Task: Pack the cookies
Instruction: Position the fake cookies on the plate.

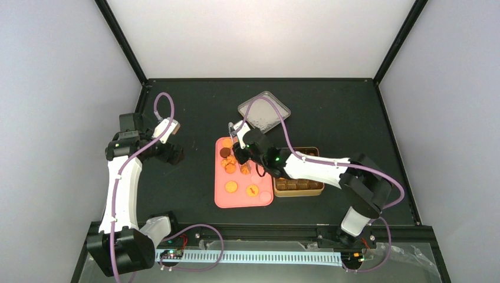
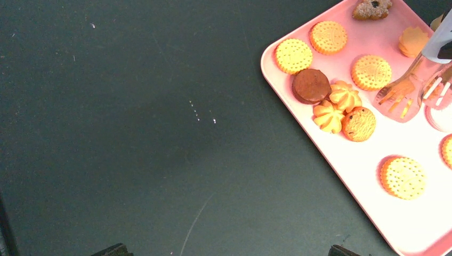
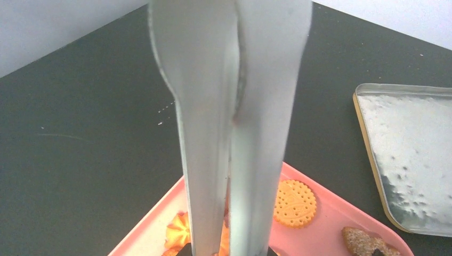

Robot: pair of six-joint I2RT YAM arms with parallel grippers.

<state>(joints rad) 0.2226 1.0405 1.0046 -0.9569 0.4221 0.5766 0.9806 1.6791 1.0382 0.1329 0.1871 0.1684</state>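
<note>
A: Where are the cookies [image 2: 369, 72] lying?

B: They are sitting on the pink tray [image 2: 416, 221]. Most are golden rounds. 1 dark brown cookie [image 2: 311, 85] is lying just beside 2 swirled ones in the cluster near the tray's edge.

A: What is the right gripper [image 3: 226, 249] doing?

B: It is clamping a pair of metal tongs [image 3: 234, 106], whose 2 arms are pressing close together. In the left wrist view the slotted tips are hanging over the tray just beside a golden cookie. Whether they are touching anything cannot be told.

A: And the left gripper [image 1: 172, 153]?

B: It is hovering over the black table [image 2: 133, 133] to the left of the tray. Its fingertips [image 2: 113, 249] are standing well apart and holding nothing.

A: What else is lying there?

B: A gold tin [image 1: 298, 187] is sitting just beside the tray's right side. A metal lid [image 1: 264, 111] is lying beyond the tray.
</note>
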